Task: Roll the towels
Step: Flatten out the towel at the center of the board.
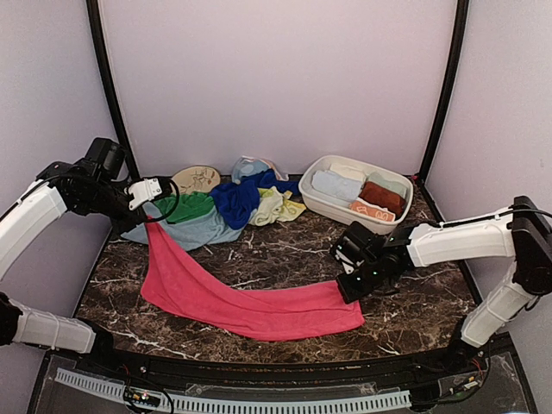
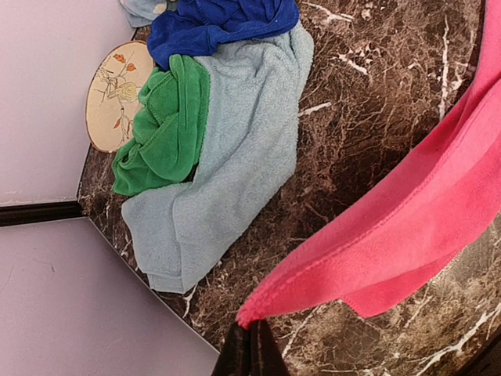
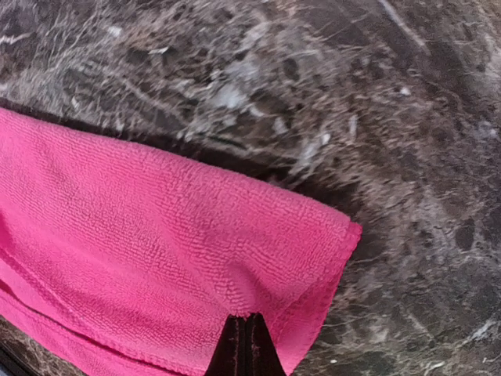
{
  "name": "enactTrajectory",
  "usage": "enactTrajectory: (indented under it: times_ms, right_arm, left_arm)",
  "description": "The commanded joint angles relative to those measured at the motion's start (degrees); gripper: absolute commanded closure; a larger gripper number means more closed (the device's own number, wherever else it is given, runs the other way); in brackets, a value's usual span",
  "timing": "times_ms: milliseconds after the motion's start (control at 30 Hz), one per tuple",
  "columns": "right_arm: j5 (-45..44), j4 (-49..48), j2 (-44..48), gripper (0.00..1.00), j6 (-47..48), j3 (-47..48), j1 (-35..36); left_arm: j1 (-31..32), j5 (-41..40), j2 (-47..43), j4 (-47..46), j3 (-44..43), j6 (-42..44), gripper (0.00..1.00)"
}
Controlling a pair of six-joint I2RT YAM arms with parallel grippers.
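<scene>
Pink-red towel (image 1: 250, 297) nearest, stretched long across marble table (image 1: 414, 302), middle lying on the stone. At its left end: left gripper (image 1: 156, 212), fingers pressed together on the corner, corner lifted off the surface. Just behind that end: pale blue towel (image 1: 194, 231) spread flat, green towel (image 1: 185, 207) bunched on top, tan patterned disc (image 1: 197, 178) behind both. Further right behind the pink-red towel: royal blue towel (image 1: 237, 198) crumpled, overlapping the pale blue one, then lime-yellow towel (image 1: 278, 207) touching it. At the pink-red towel's right end: right gripper (image 1: 351, 287), fingers closed just over the towel near the corner. Behind and right of that end, well apart: white basin (image 1: 332, 210) holding rolled towels (image 1: 338, 185), pale blue, white, rust-brown.
</scene>
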State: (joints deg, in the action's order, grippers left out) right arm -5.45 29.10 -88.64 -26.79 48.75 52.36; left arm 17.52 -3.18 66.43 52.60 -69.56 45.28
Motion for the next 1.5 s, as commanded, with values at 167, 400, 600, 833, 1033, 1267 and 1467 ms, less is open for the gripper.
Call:
enactTrajectory:
  times_ms: [167,400,600,833,1033,1267,1467]
  right_arm:
    - [-5.9,2.5,1.3,0.64,0.4,4.4,-3.9]
    - [-2.1,3.2,6.3,0.49,5.0,3.3,-1.0]
    - [-1.3,2.4,3.5,0.53,1.0,0.4,1.3]
    - [1.4,-1.7,1.8,0.58,0.2,-1.9,1.6]
    - [2.9,-2.6,-0.4,0.60,0.7,-2.8,1.6]
    - [0.7,-2.2,-0.5,0.63,0.1,-3.4,1.6]
    - [-1.2,-1.6,-0.3,0.92,0.1,-2.3,1.2]
  left_arm:
    - [-0.3,-4.8,1.0,-8.2,4.2,1.3,1.00]
    - [-0.9,-5.8,1.0,-9.8,7.0,2.4,1.00]
    - [-1.3,-6.4,1.3,-10.5,7.9,2.7,1.00]
    - [-1.6,-6.7,0.8,-10.1,8.0,3.4,1.00]
    - [-1.6,-6.6,1.2,-10.0,7.8,3.0,1.00]
    - [-1.7,-6.7,1.3,-10.0,7.6,3.1,1.00]
    - [-1.6,-6.6,1.3,-9.9,7.6,2.6,1.00]
